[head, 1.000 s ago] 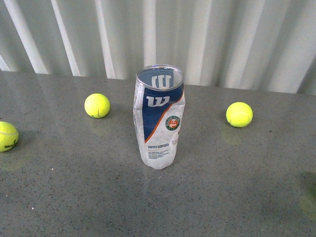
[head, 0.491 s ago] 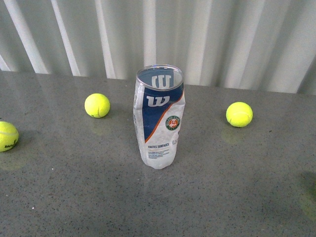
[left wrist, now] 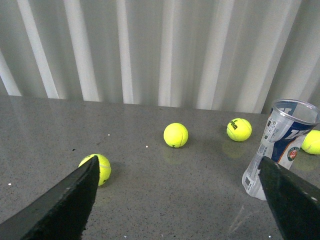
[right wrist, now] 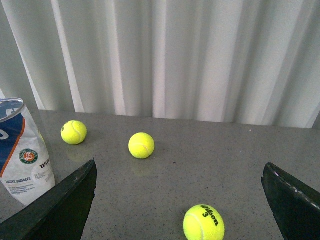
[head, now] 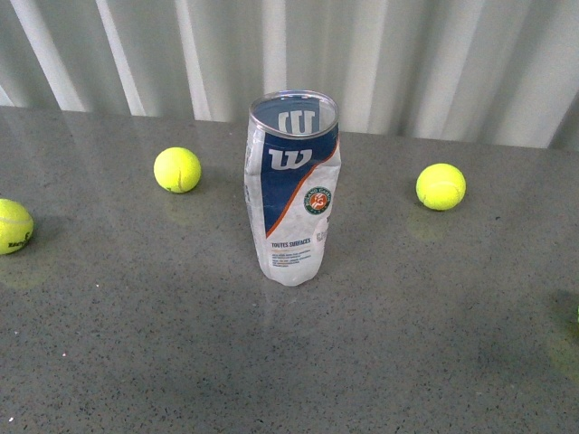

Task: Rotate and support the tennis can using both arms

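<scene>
Front view first: I've got a grey speckled tabletop (head: 136, 362) running back to a wall of pale vertical curtain folds (head: 407, 63), and the tennis can (head: 291, 190) stands upright near the middle of it, open mouth up, label with the white W facing me, its lower half crumpled and pinched in. One tennis ball (head: 177, 170) sits behind and to the left of the can, another ball (head: 441, 186) off to the right, and a third ball (head: 14, 226) is cut by the left edge of the picture — all well apart from the can. Neither arm shows here, and the near stretch of table in front of the can lies bare. On the left wrist view, the left gripper (left wrist: 177, 192) has its black fingers (left wrist: 60, 205) spread wide with nothing between them; the can is just beside the far finger and I cannot tell if they touch. On the right wrist view, the right gripper (right wrist: 180, 192) is likewise spread wide and empty — the can sits next to one finger (right wrist: 60, 210) at the picture's edge, with a ball marked 3 (right wrist: 203, 223) lying loose in the gap between the fingers.
</scene>
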Robot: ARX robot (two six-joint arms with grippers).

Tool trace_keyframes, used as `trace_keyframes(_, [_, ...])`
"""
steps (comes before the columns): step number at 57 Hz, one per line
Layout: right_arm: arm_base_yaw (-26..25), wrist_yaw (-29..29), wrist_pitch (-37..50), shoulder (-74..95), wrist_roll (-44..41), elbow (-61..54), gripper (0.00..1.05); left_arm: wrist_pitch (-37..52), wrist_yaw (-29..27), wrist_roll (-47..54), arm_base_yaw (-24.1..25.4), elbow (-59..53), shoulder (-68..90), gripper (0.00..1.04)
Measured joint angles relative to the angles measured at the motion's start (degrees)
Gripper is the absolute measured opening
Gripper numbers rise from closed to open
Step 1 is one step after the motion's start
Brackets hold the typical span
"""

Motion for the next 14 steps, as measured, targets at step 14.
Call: trace_keyframes(14, [0.00, 0.00, 0.00, 0.00, 0.00, 0.00, 0.98, 0.00, 0.00, -0.02, 0.00, 0.00, 0.00, 0.98])
